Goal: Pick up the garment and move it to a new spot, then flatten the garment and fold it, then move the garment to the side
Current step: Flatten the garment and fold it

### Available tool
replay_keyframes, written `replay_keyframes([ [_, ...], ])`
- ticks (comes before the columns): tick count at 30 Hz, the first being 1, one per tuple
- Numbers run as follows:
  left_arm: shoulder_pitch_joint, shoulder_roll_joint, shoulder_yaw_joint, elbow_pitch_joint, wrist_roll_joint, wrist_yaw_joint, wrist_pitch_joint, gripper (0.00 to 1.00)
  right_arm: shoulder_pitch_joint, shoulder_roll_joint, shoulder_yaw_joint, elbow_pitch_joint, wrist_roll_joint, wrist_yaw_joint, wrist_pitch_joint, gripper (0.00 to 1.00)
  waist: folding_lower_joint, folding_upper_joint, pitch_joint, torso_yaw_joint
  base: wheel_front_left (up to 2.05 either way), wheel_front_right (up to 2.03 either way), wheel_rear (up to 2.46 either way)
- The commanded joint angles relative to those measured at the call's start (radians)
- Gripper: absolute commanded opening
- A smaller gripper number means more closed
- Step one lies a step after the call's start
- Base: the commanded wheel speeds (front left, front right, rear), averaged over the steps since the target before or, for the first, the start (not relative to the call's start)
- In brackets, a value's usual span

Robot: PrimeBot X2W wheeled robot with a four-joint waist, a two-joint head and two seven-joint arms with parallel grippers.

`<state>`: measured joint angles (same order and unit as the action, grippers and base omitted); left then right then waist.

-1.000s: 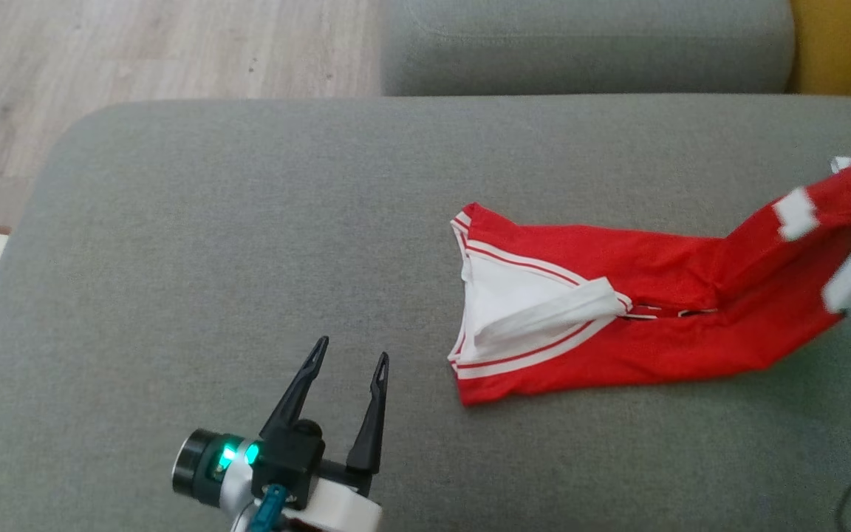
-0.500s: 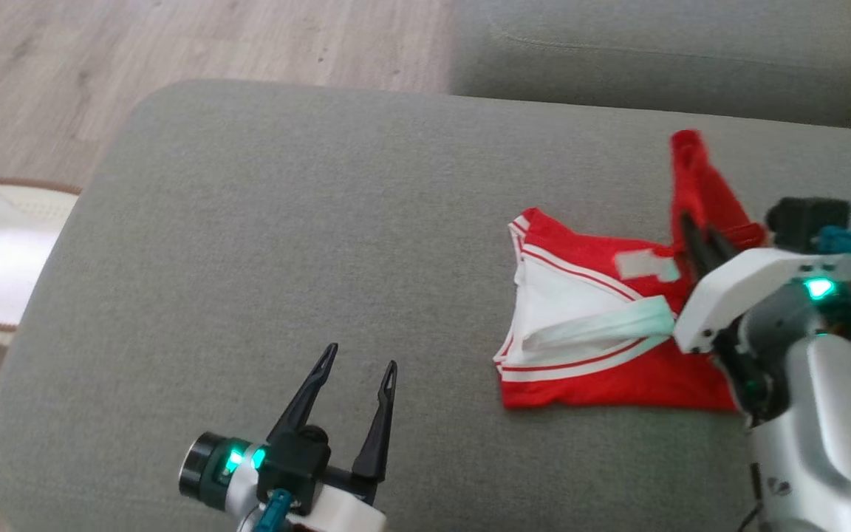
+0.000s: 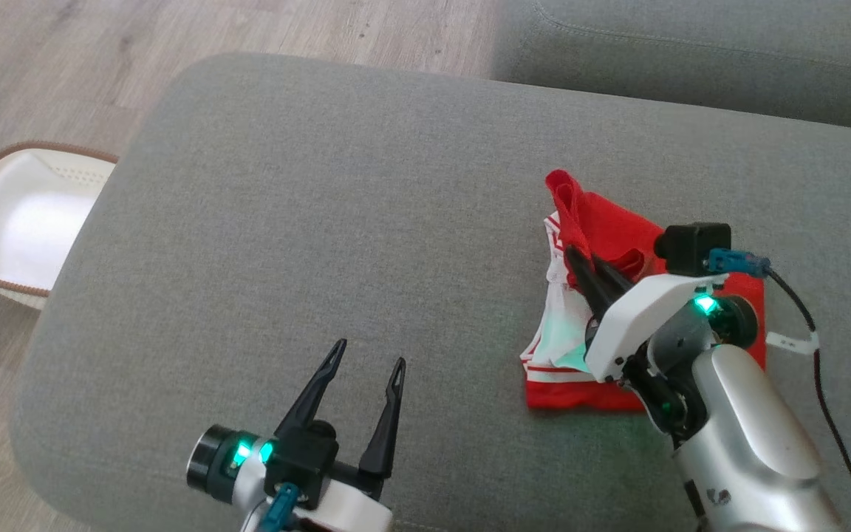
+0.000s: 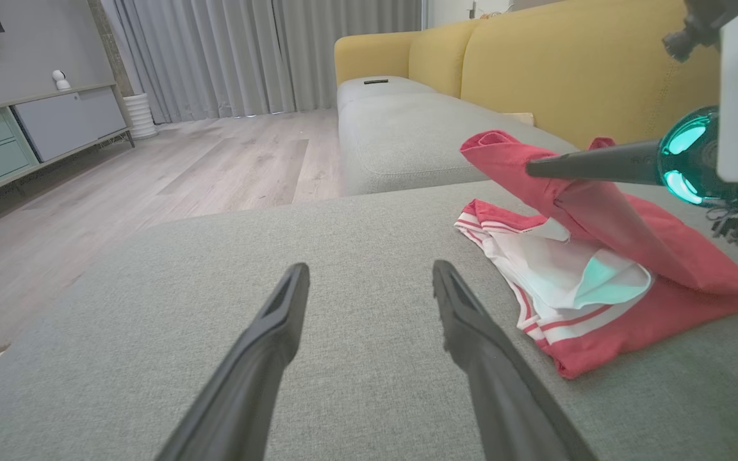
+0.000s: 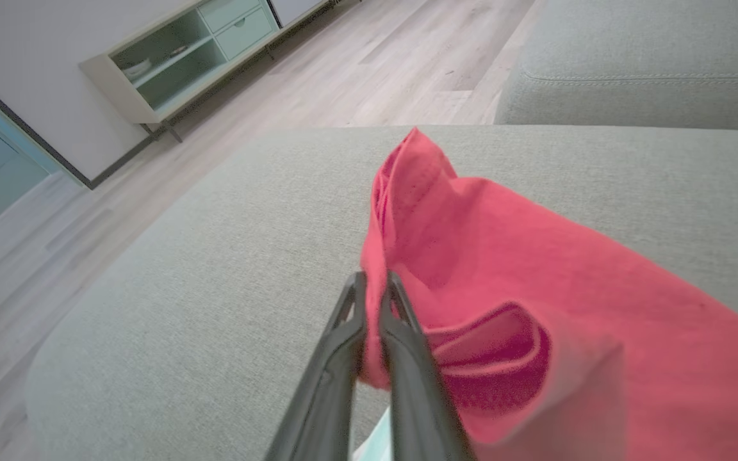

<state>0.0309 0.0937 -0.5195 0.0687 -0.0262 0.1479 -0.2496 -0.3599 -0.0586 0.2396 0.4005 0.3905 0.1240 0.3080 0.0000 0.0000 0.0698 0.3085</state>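
The garment (image 3: 606,229) is red with white trim and lies on the grey couch cushion (image 3: 322,222), right of centre. My right gripper (image 3: 572,255) is shut on a red edge of it, holding that part lifted and folded back over the rest. In the right wrist view the closed fingers pinch the red cloth (image 5: 471,256) at the right gripper (image 5: 372,282). The left wrist view shows the garment (image 4: 631,282) folded over, white lining showing beneath the red flap. My left gripper (image 3: 366,358) stands open above bare cushion, well left of the garment, nothing between its fingers (image 4: 279,320).
A white basket (image 3: 19,222) with a brown rim sits on the wooden floor left of the cushion. Another grey cushion (image 3: 691,52) lies behind, with a yellow sofa back (image 4: 567,64) beyond. A black cable (image 3: 817,347) trails from my right wrist.
My right gripper has carried the red end of the garment leftward and over the rest, folding it roughly in half. The head camera has also shifted, bringing the basket into view. The left gripper stays open.
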Motion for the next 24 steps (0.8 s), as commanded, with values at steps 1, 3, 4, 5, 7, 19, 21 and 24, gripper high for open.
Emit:
replay_keyframes([
  [1,-0.049,-0.01,0.028,-0.028,0.004,-0.004,-0.012,1.0,-0.045,0.008,0.028,-0.027,0.026,0.007,-0.029,1.0,0.0,0.0,-0.001,0.001,0.0,0.0,0.0],
  [3,-0.05,-0.011,0.031,-0.026,0.004,-0.002,-0.012,1.0,-0.048,0.008,0.043,-0.025,0.055,0.007,-0.057,1.0,0.0,0.0,-0.004,-0.002,0.0,0.0,0.0],
  [4,-0.048,-0.011,0.032,-0.025,0.004,0.0,-0.012,1.0,-0.049,0.008,0.048,-0.027,0.067,0.007,-0.071,1.0,0.0,0.0,-0.006,-0.006,0.0,0.0,0.0],
  [5,-0.046,-0.012,0.034,-0.024,0.004,0.002,-0.012,1.0,-0.051,0.008,0.049,-0.034,0.078,0.007,-0.088,1.0,0.0,0.0,-0.008,-0.011,0.0,0.0,0.0],
  [7,-0.041,-0.011,0.036,-0.024,0.003,0.004,-0.012,1.0,-0.051,0.008,0.041,-0.055,0.088,0.007,-0.12,1.0,0.0,0.0,-0.013,-0.024,0.0,0.0,0.0],
  [19,0.009,0.008,0.082,-0.041,-0.007,0.024,-0.012,1.0,0.072,-0.006,-0.17,-0.164,-0.018,0.007,-0.191,1.0,0.0,0.0,-0.08,-0.16,0.0,0.0,0.0],
  [21,0.019,0.011,0.093,-0.045,-0.011,0.026,-0.012,1.0,0.106,-0.023,-0.181,-0.164,-0.007,0.007,-0.196,1.0,0.0,0.0,-0.088,-0.177,0.0,0.0,0.0],
  [24,0.026,0.014,0.105,-0.051,-0.014,0.025,-0.012,1.0,0.151,-0.056,-0.165,-0.159,0.038,0.007,-0.204,1.0,0.0,0.0,-0.093,-0.189,0.0,0.0,0.0],
])
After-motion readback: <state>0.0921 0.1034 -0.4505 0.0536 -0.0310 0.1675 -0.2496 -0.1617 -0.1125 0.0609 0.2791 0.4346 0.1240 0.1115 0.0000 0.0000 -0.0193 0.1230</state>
